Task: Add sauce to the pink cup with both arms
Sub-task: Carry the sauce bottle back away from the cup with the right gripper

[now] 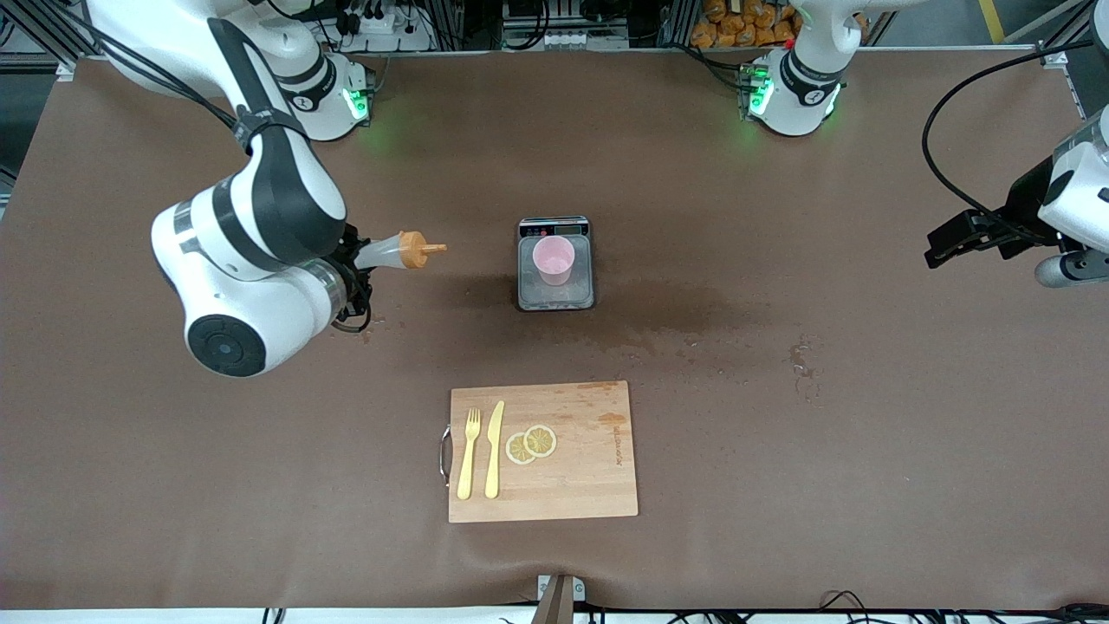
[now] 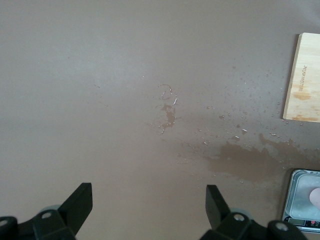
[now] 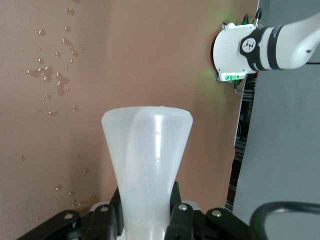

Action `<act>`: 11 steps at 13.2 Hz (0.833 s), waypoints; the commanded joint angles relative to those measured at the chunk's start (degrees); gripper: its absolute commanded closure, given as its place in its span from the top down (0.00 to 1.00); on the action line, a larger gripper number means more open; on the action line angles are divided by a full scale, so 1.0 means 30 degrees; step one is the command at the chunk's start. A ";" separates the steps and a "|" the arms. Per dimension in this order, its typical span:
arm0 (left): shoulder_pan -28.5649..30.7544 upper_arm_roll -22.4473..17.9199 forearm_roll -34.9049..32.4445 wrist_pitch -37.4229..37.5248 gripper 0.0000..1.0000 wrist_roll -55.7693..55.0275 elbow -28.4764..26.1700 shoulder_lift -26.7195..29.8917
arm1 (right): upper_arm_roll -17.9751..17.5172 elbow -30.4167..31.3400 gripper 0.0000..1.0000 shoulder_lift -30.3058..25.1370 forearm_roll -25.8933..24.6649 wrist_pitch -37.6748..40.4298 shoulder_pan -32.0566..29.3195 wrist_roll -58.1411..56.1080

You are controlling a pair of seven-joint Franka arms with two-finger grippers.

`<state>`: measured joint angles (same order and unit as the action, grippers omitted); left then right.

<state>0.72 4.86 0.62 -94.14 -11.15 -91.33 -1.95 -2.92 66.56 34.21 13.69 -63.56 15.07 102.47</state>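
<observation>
Presently my right gripper (image 1: pixel 357 264) clamps the sauce (image 1: pixel 394 251) sideways, nozzle toward the cup (image 1: pixel 553 260), moving back after pouring; my left gripper (image 2: pixel 147 202) waits, fingers apart, over bare table.

We've got a pale pink cup (image 1: pixel 553 259), whitish sauce bottle (image 1: pixel 385 252) with orange cap, yellow fork (image 1: pixel 469 453) and knife (image 1: pixel 495 448), brown table (image 1: pixel 780 451).

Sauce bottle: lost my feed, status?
Right pincer shut on sauce bottle, nozzle toward pink cup. Left pincer open, waiting. Path clear.
</observation>
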 commanded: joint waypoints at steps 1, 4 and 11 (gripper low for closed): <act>0.0140 0.0019 0.0351 -0.0114 1.00 0.0346 -0.0084 0.0064 | -0.0257 0.0811 0.00 -0.1206 0.0533 0.0620 -0.1560 -0.2126; 0.0140 -0.0010 0.0351 -0.0114 1.00 0.0346 -0.0085 0.0064 | -0.0257 0.0927 0.00 -0.1207 0.1234 0.1090 -0.3053 -0.4499; 0.0140 -0.0010 0.0351 -0.0114 1.00 0.0346 -0.0085 0.0035 | -0.0228 0.1601 0.00 -0.1149 0.1998 0.1881 -0.6890 -1.0825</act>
<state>0.76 4.82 0.62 -94.14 -11.15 -91.55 -1.95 -2.84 68.46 32.86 17.85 -58.49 -2.13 74.66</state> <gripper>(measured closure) 0.000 0.634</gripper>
